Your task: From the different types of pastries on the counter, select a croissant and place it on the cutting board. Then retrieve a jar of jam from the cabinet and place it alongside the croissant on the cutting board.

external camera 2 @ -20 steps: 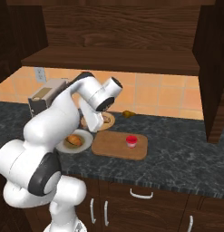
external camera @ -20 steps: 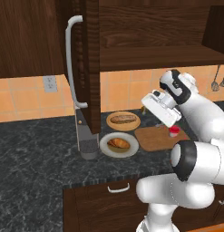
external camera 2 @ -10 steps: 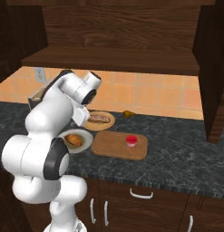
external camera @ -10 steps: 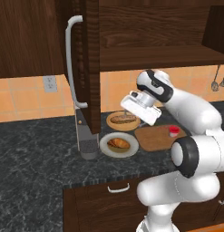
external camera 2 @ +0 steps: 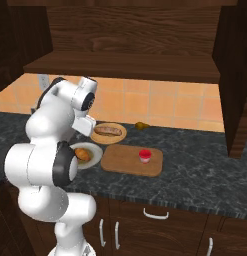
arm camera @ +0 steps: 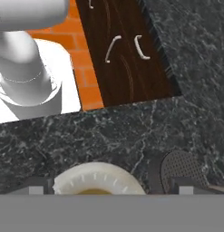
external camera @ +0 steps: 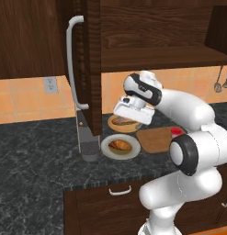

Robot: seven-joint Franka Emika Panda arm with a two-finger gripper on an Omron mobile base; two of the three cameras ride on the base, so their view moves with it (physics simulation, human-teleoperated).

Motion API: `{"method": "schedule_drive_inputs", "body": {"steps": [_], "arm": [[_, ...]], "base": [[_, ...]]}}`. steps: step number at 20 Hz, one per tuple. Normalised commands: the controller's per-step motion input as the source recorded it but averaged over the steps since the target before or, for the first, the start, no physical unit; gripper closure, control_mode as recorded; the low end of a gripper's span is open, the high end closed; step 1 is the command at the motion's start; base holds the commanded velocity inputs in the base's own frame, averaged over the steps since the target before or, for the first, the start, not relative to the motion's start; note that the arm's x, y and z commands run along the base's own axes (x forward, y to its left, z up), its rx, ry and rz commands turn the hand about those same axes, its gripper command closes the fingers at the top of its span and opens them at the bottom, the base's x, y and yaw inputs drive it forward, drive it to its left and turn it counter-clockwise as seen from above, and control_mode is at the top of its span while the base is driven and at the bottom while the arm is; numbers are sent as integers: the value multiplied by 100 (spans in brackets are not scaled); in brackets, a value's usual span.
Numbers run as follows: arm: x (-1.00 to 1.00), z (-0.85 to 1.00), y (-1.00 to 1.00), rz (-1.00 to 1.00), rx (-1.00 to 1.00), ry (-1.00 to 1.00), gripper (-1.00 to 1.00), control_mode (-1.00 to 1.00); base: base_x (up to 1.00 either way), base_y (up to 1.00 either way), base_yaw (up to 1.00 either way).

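The gripper hangs above the pale plate holding the croissant. Its finger spacing cannot be determined; nothing is visibly held. The jam jar stands on the cutting board. The roll lies on the tan plate on the counter.

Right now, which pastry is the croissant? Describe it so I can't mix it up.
Start at the cutting board on the dark counter. Two plates sit at its left end. The croissant lies on the pale plate nearer the counter's front edge: short, golden-orange, unlike the longer brown roll on the tan plate behind.
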Motion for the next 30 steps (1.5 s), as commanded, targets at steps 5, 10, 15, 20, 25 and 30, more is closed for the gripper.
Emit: {"method": "schedule_drive_inputs", "body": {"steps": [5, 10, 15, 20, 25, 30], "arm": [[35, -18, 28, 28, -8, -12, -100, -100], [24, -5, 10, 30, -4, -12, -100, -100], [3, -14, -1, 36, -3, -7, -100, -100], [17, -11, -1, 39, -1, -13, -100, -100], [34, -15, -11, 43, 0, -10, -100, -100], [35, -21, -2, 36, 0, -7, -100, -100]], "base": [[0, 0, 0], [0, 0, 0], [0, 0, 0], [0, 0, 0], [0, 0, 0], [0, 0, 0]]}}
